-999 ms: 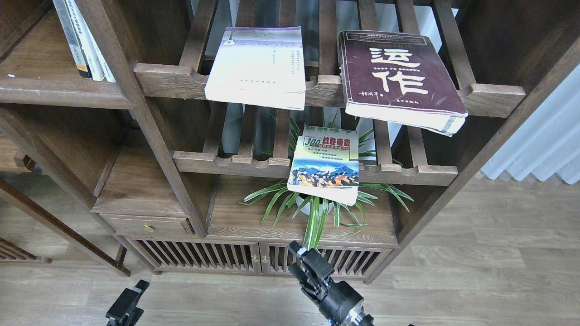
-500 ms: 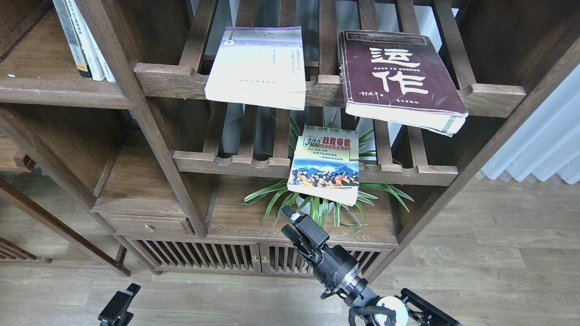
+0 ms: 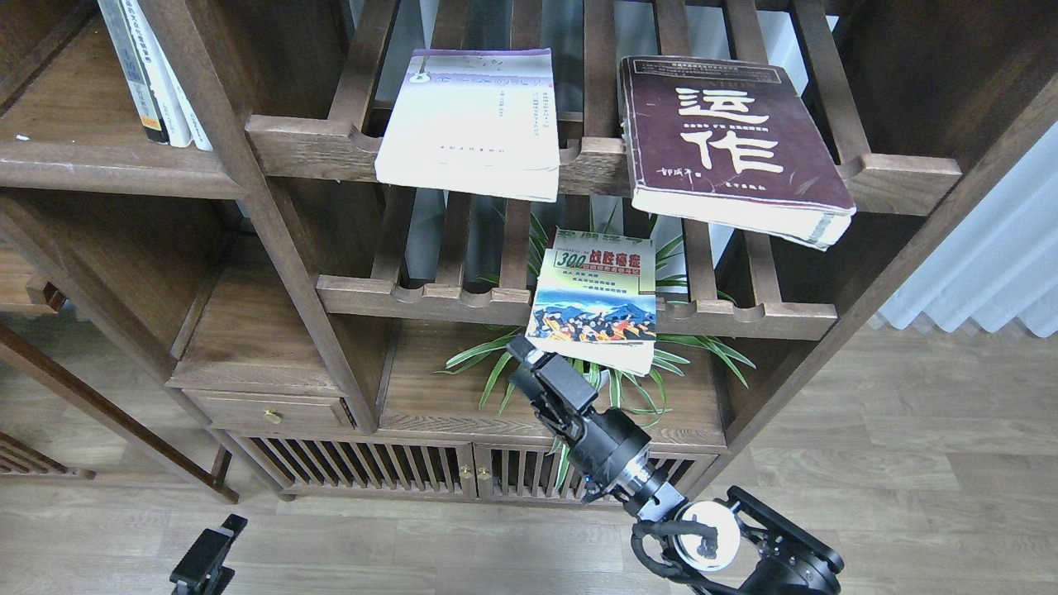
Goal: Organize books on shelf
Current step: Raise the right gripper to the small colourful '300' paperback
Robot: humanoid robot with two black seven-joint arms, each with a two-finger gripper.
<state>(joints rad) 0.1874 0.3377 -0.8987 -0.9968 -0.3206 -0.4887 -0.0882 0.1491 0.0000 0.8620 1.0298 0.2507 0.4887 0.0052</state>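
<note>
One view only, from the robot's head, looking forward and down at close range onto a wooden bookshelf [image 3: 273, 223]. The right gripper [image 3: 537, 368] is rising into frame from the bottom edge; shelving is filling everything above and left of it, floorboards [image 3: 893, 463] showing to its right and below.

Dark brown wooden shelf [image 3: 314, 149] with visible grain and a satin finish. Maroon book [image 3: 727, 140] has a worn matt paper cover; the white book [image 3: 471, 116] looks smooth, the colourful book [image 3: 595, 297] glossy. Right gripper [image 3: 537, 376] is matt black plastic. Floor [image 3: 893, 463] is pale wood-grain.
</note>
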